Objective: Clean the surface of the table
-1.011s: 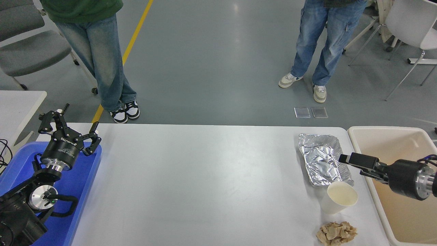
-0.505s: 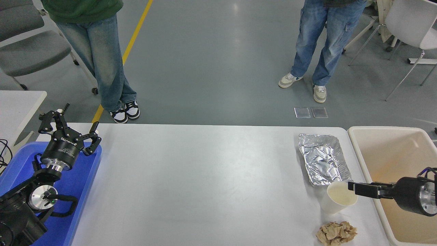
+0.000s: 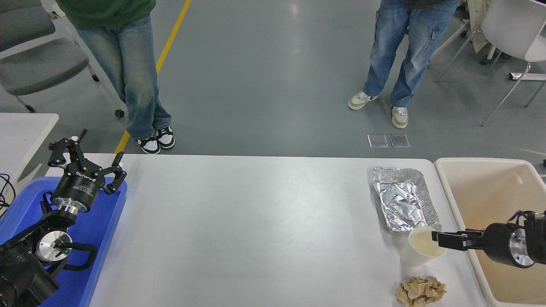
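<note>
- My right gripper [image 3: 437, 239] reaches in from the right edge, fingertips at the rim of the paper cup [image 3: 422, 246] — from this angle the fingers look drawn close together, but I can't tell whether they pinch the cup wall or only overlap it.
- The cup stands upright near the table's right edge, its mouth open and apparently empty.
- Just behind it lies a crumpled foil tray [image 3: 405, 204]; in front, near the table's near edge, a wad of brown paper [image 3: 420, 291].
- The beige bin [image 3: 490, 170] sits right beside the table's right end, under my right forearm.
- The table surface [image 3: 256, 230] spreads wide and white to the left — the three bits of litter all sit at its right end.
- My left gripper [image 3: 87, 155] is parked over the blue tray [image 3: 102, 230], fingers spread, holding nothing.
- My read: the cup pickup is in hand. Next calls for a firm pinch on the rim, a lift, then a short carry right over the bin.
- Two persons stand beyond the far edge.
</note>
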Controlling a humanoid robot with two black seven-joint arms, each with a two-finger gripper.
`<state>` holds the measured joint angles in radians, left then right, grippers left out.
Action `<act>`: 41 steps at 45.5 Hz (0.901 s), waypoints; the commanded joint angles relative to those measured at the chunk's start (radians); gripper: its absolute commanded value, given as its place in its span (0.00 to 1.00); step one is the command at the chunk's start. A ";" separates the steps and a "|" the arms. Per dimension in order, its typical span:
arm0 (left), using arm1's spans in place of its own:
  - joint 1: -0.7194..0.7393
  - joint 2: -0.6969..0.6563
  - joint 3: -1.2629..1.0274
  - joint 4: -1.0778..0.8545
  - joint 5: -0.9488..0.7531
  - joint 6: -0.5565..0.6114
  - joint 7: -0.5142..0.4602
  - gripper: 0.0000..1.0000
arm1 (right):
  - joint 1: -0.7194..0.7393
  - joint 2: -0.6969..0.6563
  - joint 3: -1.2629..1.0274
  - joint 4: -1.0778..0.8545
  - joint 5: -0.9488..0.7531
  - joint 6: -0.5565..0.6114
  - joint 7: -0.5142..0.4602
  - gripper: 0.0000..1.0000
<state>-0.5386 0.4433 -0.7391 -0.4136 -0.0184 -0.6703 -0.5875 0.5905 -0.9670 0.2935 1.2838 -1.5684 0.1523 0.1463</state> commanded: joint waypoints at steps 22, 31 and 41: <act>0.000 0.000 0.001 -0.001 0.000 0.000 0.000 1.00 | 0.061 0.021 -0.103 -0.003 -0.067 -0.011 0.029 0.63; 0.000 0.000 0.000 -0.001 0.000 0.000 0.000 1.00 | 0.080 0.021 -0.129 -0.003 -0.074 -0.014 0.050 0.49; -0.001 0.000 0.001 -0.001 0.000 0.000 0.000 1.00 | 0.089 0.021 -0.143 -0.006 -0.090 -0.014 0.055 0.23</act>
<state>-0.5386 0.4433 -0.7385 -0.4140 -0.0184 -0.6703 -0.5875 0.6681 -0.9466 0.1689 1.2798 -1.6435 0.1397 0.1903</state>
